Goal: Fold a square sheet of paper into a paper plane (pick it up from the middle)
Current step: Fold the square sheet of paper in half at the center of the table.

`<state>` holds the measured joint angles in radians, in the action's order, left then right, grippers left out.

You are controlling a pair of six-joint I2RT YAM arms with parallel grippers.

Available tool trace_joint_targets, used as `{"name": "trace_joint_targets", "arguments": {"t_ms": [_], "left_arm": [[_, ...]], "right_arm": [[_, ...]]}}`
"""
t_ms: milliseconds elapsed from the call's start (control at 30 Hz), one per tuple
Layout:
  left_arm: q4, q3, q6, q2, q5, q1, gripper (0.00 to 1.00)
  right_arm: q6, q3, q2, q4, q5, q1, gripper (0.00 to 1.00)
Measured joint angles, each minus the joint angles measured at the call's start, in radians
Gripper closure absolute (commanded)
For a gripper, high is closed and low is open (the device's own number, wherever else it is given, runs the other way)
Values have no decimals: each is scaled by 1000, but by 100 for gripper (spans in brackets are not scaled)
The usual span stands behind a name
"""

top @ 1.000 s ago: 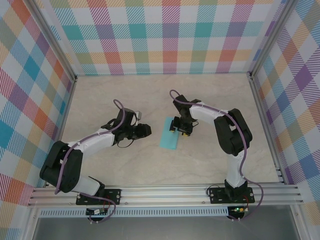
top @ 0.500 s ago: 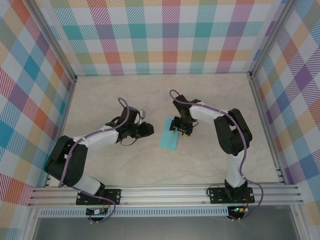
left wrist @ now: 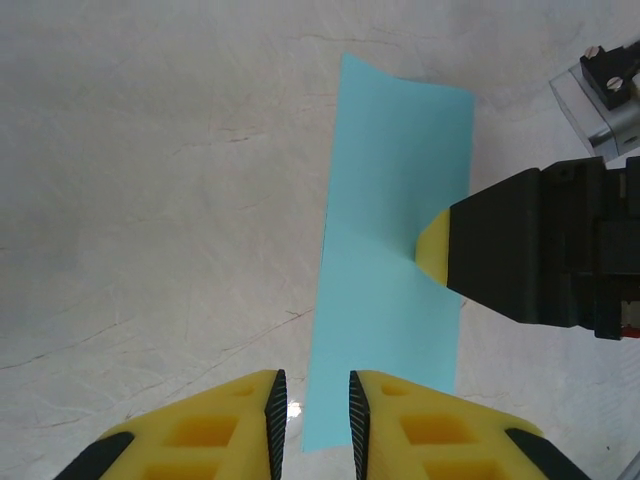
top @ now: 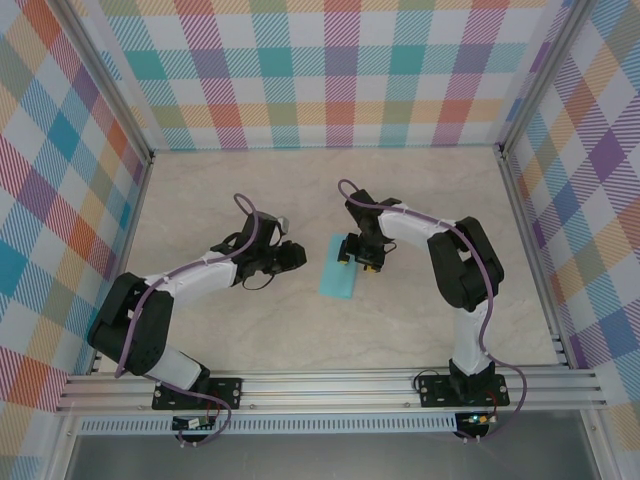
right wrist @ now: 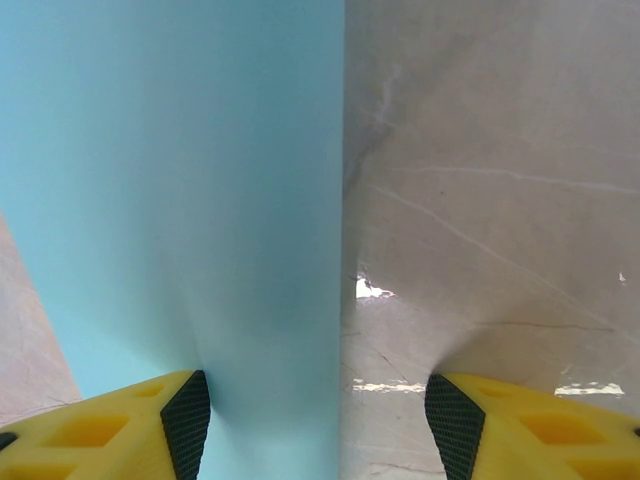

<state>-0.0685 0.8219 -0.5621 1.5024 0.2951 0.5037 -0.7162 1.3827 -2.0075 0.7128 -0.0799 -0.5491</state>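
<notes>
- Where it lies flat on the table [top: 250, 330], the square sheet of paper [top: 338, 272] shows as a narrow strip, its long axis running ahead of the left gripper [left wrist: 312, 385] and leaning slightly right.
- Its near short end sits just ahead of the left fingertips, which stand a slit apart, gripping nothing.
- The right gripper [right wrist: 315, 400] straddles the strip's long edge with jaws wide, holding nothing; one fingertip is on the paper, the other over bare table.
- Seen from the left wrist, it crowds the strip's right side.

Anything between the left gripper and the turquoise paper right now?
Nothing in the way. In the top view, a short stretch of bare tabletop separates the left gripper from the paper; the left wrist view agrees.
</notes>
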Motion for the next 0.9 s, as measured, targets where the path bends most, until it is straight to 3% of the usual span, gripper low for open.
{"name": "trace_joint_targets", "arguments": {"t_ms": [900], "left_arm": [[-11,-24,-3,-111,-105,0,72]], "right_arm": [[-1,-26,19,-23,2,-1,36]]}}
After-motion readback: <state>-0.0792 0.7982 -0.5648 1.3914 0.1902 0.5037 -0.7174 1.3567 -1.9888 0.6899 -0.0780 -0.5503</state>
